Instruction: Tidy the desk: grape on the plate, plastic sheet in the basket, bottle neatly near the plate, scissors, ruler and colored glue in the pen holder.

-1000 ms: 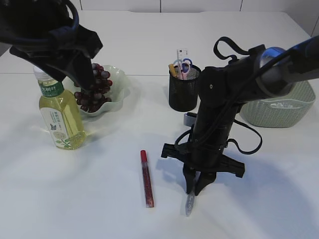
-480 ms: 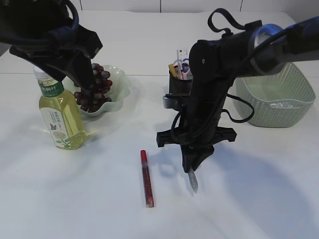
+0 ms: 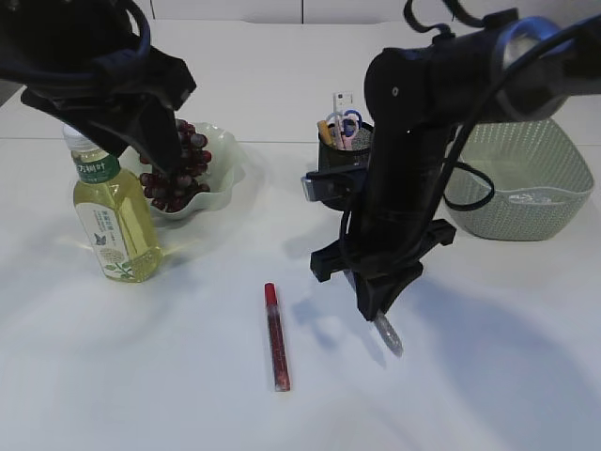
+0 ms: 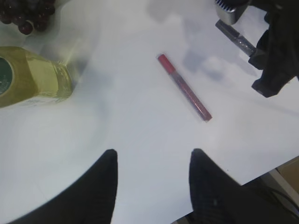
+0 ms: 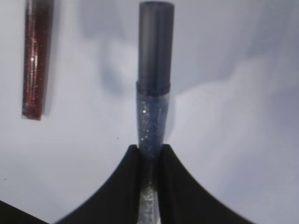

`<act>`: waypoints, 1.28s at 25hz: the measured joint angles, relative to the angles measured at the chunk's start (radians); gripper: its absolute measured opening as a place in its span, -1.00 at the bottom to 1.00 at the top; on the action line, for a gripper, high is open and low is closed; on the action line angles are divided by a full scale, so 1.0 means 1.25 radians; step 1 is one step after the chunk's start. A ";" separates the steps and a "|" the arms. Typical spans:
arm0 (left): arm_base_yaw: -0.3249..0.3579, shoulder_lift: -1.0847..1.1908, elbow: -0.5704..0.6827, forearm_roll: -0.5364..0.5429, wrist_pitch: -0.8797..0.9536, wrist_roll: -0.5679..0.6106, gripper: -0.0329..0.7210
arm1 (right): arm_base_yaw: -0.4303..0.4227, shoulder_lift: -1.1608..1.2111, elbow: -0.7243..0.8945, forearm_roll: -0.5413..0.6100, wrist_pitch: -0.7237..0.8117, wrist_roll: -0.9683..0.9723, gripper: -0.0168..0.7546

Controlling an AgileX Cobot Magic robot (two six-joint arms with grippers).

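Note:
My right gripper (image 3: 376, 305) (image 5: 150, 149) is shut on a silver glitter glue tube (image 3: 386, 335) (image 5: 154, 84), which hangs cap-up just above the table. A red glue tube (image 3: 276, 336) (image 4: 184, 87) (image 5: 36, 60) lies on the table to its left. The black pen holder (image 3: 343, 178) holds scissors (image 3: 347, 122) and a ruler (image 3: 340, 101). Grapes (image 3: 183, 169) (image 4: 25, 14) fill the pale plate (image 3: 223, 183), with the yellow bottle (image 3: 117, 221) (image 4: 32, 77) upright beside it. My left gripper (image 4: 152, 156) hovers open and empty above the table. The plastic sheet is hidden.
A green woven basket (image 3: 521, 193) stands at the right, behind my right arm (image 4: 278, 51). The left arm's dark body (image 3: 94, 75) hangs over the bottle and plate. The white table's front edge shows in the left wrist view.
My right gripper has risen from the table with the glitter glue tube and shifted slightly right and back. The left arm has stayed still.

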 joint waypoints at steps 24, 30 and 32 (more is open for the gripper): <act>0.000 0.000 0.000 -0.012 0.000 0.000 0.04 | 0.000 -0.420 0.467 -0.156 -0.915 -0.110 -0.72; 0.000 0.000 0.000 -0.012 0.000 0.000 0.04 | -0.037 -0.394 0.444 -0.160 -1.115 -0.132 -0.72; 0.000 0.000 0.000 -0.012 0.000 0.000 0.04 | -0.055 -0.366 0.409 -0.160 -1.131 -0.137 -0.72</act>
